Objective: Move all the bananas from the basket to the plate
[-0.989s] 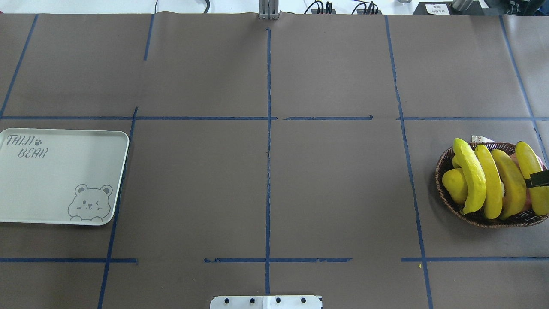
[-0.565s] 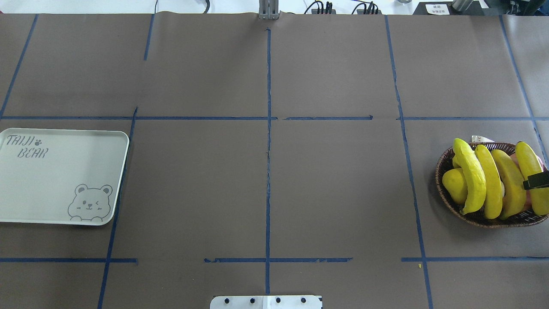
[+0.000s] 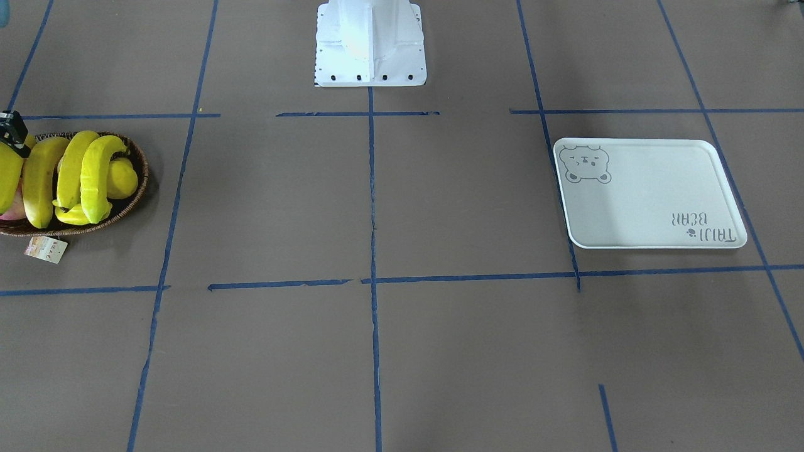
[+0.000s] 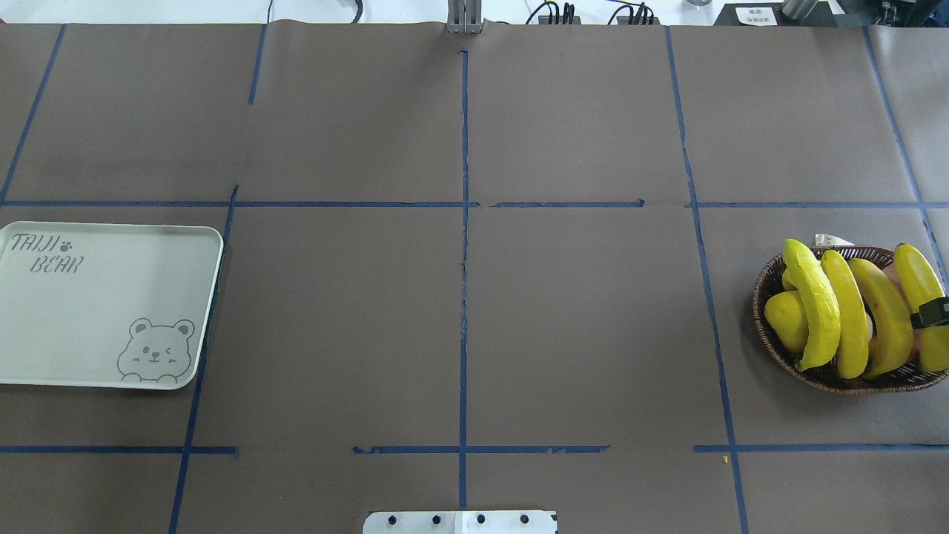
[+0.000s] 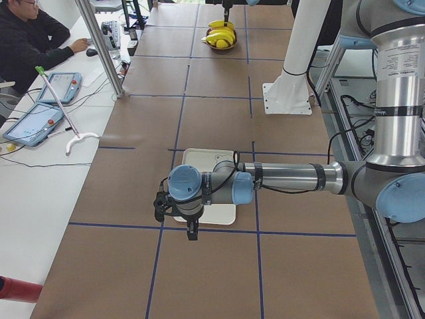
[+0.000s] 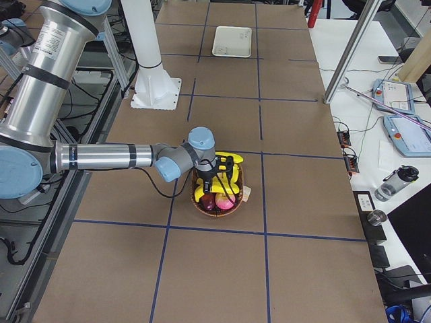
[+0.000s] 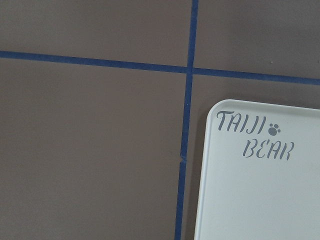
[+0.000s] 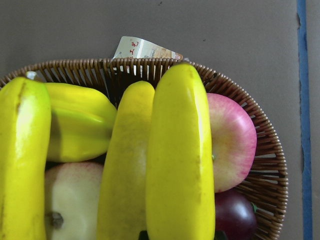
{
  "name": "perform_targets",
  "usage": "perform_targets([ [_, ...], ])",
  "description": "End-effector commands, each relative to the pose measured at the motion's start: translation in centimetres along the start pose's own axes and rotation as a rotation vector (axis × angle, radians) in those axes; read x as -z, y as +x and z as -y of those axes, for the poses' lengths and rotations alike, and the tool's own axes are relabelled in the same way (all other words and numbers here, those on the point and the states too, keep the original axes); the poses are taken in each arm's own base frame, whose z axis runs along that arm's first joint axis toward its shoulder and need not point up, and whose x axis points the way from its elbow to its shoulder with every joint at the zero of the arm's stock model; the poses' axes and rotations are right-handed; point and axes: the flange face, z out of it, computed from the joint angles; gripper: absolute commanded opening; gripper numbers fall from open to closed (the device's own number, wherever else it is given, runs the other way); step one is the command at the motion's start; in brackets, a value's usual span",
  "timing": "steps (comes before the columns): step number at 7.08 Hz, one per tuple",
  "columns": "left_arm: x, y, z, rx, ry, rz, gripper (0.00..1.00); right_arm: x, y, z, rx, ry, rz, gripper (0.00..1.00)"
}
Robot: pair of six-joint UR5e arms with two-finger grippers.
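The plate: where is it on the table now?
In the overhead view, the plate lies at the left edge, far from the basket at the right.

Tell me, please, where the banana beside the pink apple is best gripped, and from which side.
Probably grip the banana at its middle, across its width, from straight above: it lies topmost, lengthwise exposed, while the apple and a second banana crowd its flanks.

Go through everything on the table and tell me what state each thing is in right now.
bananas: all four in the basket, none on the plate.
basket: upright, full.
apple: in the basket, partly covered by a banana.
plate: empty.
right gripper: low over the bananas; open or shut, cannot tell.
left gripper: above the plate's corner; open or shut, cannot tell.
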Motion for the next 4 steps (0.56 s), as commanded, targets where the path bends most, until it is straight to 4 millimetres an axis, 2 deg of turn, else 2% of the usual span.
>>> perform_targets([
  [1, 0.1, 0.1, 0.1, 0.001, 0.002, 0.0, 1.0, 0.4, -0.1, 0.0, 0.007, 0.003, 0.011, 0.06],
  [2, 0.0, 0.0, 0.1, 0.002, 0.001, 0.0, 1.0, 1.3, 0.4, 0.2, -0.012, 0.009, 0.032, 0.01],
  [3, 0.1, 0.1, 0.1, 0.002, 0.001, 0.0, 1.0, 2.4, 1.2, 0.3, -0.002, 0.006, 0.072, 0.01],
  [4, 0.1, 0.1, 0.1, 0.002, 0.001, 0.0, 1.0, 3.8, 3.3, 0.3, 0.031, 0.027, 0.082, 0.0],
])
